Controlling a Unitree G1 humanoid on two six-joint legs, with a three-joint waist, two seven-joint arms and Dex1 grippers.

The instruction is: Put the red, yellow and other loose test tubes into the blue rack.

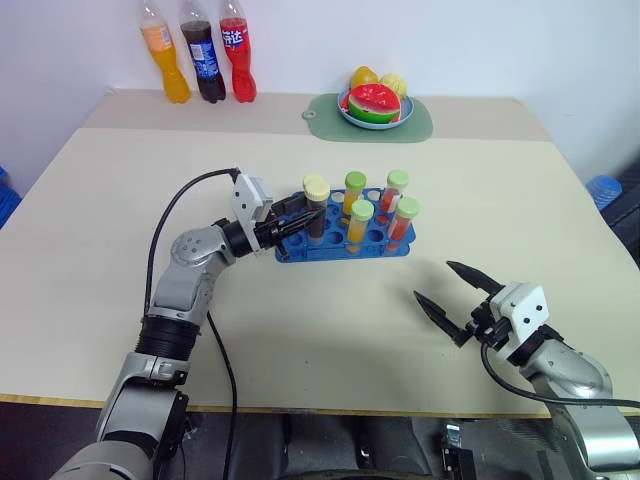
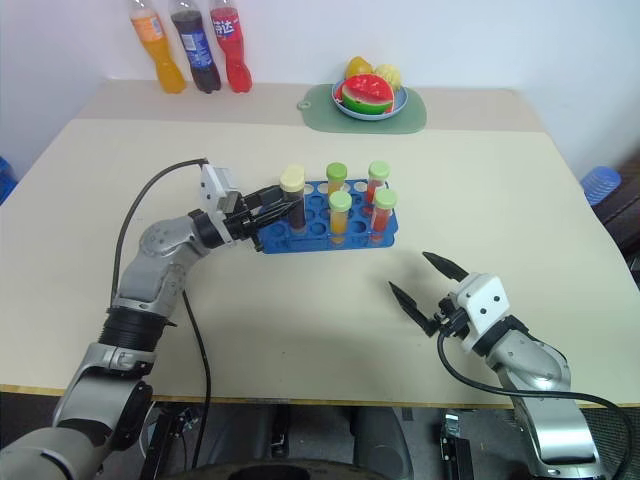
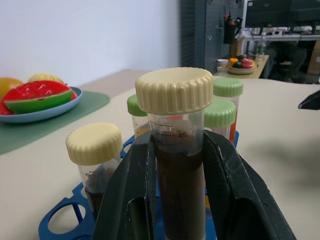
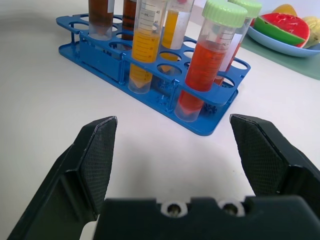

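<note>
The blue rack stands mid-table with several capped test tubes upright in it: yellow-orange ones and red ones with green caps, and a dark brown one with a cream cap. My left gripper reaches in from the rack's left end and is shut on another dark brown tube with a cream cap, which stands upright over the rack's left end. Its lower end is hidden. My right gripper hovers open and empty over the table, in front and to the right of the rack.
Three soda bottles stand at the back left by the wall. A green mat with a plate of fruit lies behind the rack. Bare tabletop lies in front of the rack.
</note>
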